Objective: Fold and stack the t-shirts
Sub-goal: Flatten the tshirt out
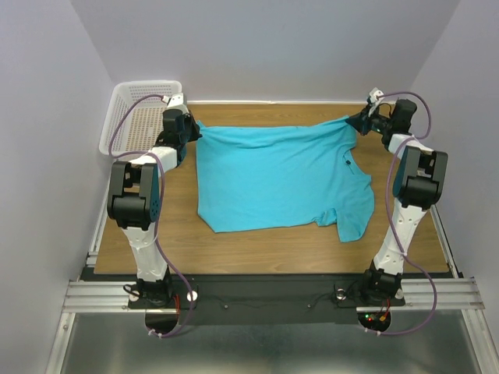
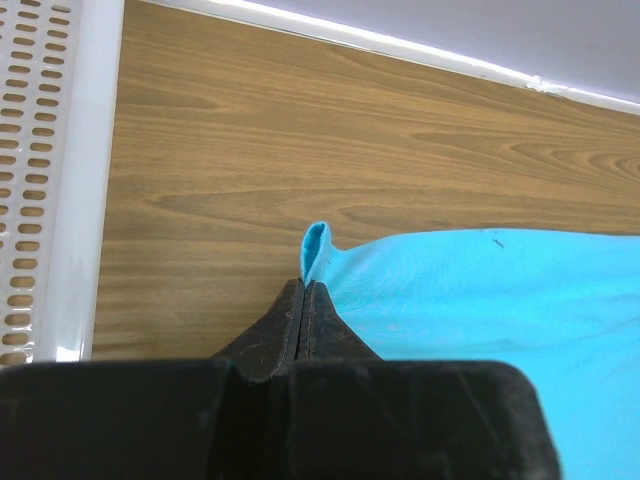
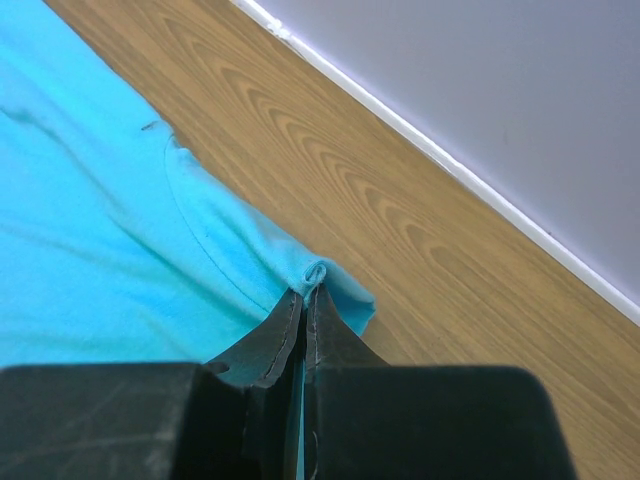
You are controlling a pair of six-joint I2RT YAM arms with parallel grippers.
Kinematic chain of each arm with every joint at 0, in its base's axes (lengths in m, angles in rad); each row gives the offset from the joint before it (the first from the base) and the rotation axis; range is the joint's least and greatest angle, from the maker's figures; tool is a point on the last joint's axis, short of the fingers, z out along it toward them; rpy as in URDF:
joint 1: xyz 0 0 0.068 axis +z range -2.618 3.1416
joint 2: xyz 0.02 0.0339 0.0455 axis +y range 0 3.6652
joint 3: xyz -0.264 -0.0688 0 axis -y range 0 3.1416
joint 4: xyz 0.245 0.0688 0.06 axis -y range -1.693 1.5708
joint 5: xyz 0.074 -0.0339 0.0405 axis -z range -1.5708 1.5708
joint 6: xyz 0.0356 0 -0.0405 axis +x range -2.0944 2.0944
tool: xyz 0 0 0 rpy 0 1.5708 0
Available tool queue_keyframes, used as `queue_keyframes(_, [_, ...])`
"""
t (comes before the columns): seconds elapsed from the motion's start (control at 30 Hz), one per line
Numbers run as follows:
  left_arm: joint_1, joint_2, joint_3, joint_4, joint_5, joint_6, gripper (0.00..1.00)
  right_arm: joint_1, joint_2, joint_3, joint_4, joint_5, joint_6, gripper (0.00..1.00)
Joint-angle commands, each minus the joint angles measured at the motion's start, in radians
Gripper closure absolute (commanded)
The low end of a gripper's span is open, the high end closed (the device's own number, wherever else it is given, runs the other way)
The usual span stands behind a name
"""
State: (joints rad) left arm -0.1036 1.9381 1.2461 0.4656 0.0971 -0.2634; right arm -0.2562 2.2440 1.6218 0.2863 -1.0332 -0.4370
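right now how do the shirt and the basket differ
The shirt is turquoise cloth; the basket is white with holes. The shirt lies spread across the middle of the table; the basket sits by its far left corner. The left gripper and right gripper are both shut on the shirt's far edge; neither touches the basket. Both lie close to the left gripper.

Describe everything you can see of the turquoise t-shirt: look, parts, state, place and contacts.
The t-shirt is plain turquoise soft cloth, short-sleeved, with a small dark mark near the neckline. It lies spread out, unfolded and lightly wrinkled, on the wooden table. Its far edge is stretched between the left gripper and the right gripper, each shut on a pinched corner.
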Motion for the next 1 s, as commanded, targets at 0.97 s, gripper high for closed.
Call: queue_keyframes(0.97, [0.022,-0.160,-0.103,0.346,0.273,0.158,1.00,-0.046,-0.152,0.009,0.057,-0.096,0.124,0.99])
